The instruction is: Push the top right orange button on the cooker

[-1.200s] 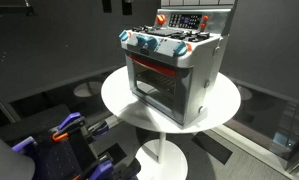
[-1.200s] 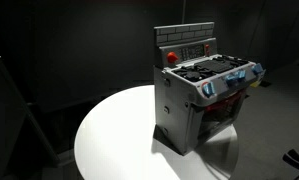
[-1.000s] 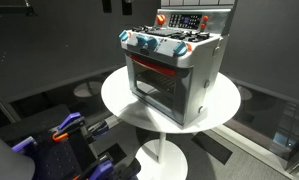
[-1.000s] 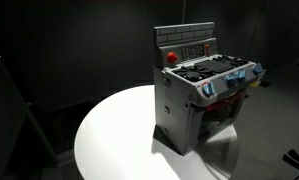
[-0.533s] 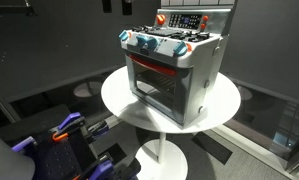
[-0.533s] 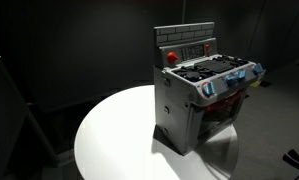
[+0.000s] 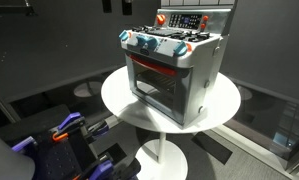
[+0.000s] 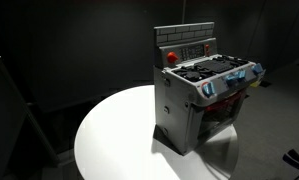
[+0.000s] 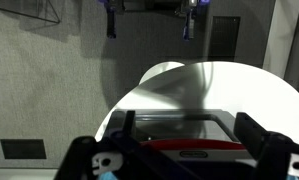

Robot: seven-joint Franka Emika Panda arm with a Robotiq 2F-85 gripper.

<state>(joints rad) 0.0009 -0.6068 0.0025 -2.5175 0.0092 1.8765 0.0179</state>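
Observation:
A grey toy cooker (image 7: pixel 177 70) with a red oven handle stands on a round white table (image 7: pixel 221 108), seen in both exterior views (image 8: pixel 199 100). Its raised back panel carries orange buttons, one at the left end (image 7: pixel 161 19) and two, one above the other, toward the right (image 7: pixel 207 20); one red-orange button shows in an exterior view (image 8: pixel 171 56). In the wrist view my gripper (image 9: pixel 187 128) is open and empty, with its two dark fingers either side of the cooker's glass and red strip (image 9: pixel 184 144). I cannot make out the gripper in the exterior views.
Blue knobs line the cooker's front edge (image 7: pixel 139 41). Dark equipment with blue and orange parts sits low beside the table (image 7: pixel 67 130). The table rim shows in the wrist view (image 9: pixel 149 75). Dark floor and walls surround the table.

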